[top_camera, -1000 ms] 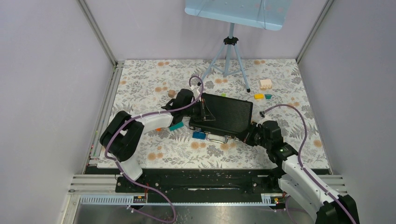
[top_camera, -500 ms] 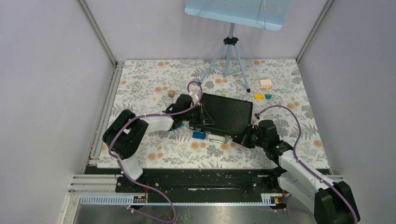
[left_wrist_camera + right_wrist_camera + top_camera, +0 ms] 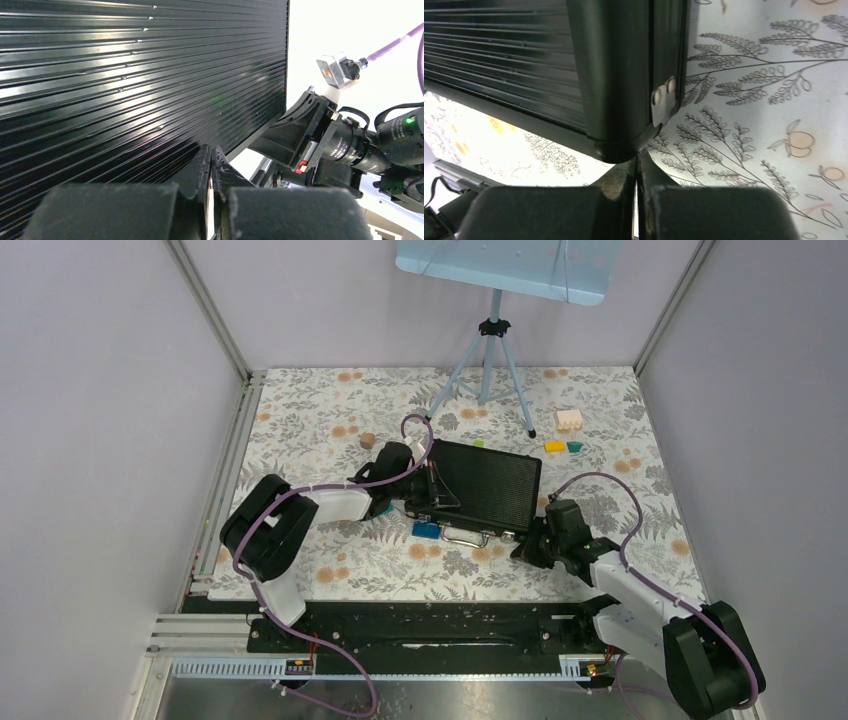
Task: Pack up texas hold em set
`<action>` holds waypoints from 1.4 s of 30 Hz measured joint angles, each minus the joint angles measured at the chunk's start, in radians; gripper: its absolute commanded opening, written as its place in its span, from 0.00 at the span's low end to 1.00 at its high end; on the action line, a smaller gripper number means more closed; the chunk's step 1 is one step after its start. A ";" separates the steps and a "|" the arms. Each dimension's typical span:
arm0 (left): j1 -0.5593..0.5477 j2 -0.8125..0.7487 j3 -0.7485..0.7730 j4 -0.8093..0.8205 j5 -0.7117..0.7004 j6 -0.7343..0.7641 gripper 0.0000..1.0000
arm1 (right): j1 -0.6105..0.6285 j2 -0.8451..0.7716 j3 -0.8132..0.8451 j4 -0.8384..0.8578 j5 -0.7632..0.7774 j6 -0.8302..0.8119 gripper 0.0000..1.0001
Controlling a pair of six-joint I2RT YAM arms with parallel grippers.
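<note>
Floral-print tablecloth [image 3: 330, 420] on the table, grey walls around it. The black ribbed rectangular case [image 3: 490, 485] lies closed mid-table, slightly skewed.

Left to right:
- left gripper [image 3: 416, 496] is at the case's left end, fingers clenched on nothing. Same pose as half a second ago; a second ago the arm sat higher.
- a blue toy brick [image 3: 426, 530] touches the near edge, beside the silver handle [image 3: 465, 536].
- right gripper [image 3: 526, 540] is at the near right corner, fingers also pinched together and empty. Its wrist has dropped nearer and lower since the earlier frames. The case itself hasn't visibly shifted.
- yellow and teal bricks [image 3: 563, 446] sit side by side at far right.

Per view:
- left wrist: left gripper [image 3: 210, 161] tips meet over the ribbed lid [image 3: 140, 75], with the right arm's camera [image 3: 336, 70] past the far edge.
- right wrist: right gripper [image 3: 636, 167] is right at the case corner [image 3: 616, 145], with a silver riveted tab [image 3: 661, 104] on the side wall. The overhead view resolves none of this.
</note>
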 measured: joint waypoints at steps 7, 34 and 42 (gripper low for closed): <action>0.000 -0.012 0.008 -0.034 -0.013 0.021 0.00 | 0.000 -0.138 0.054 -0.110 0.034 -0.040 0.00; 0.199 -0.225 -0.177 -0.063 -0.068 0.026 0.00 | 0.203 0.232 0.241 0.367 -0.186 0.042 0.00; 0.193 -0.224 -0.177 -0.052 -0.058 0.022 0.00 | 0.278 0.362 0.387 0.327 -0.160 0.029 0.00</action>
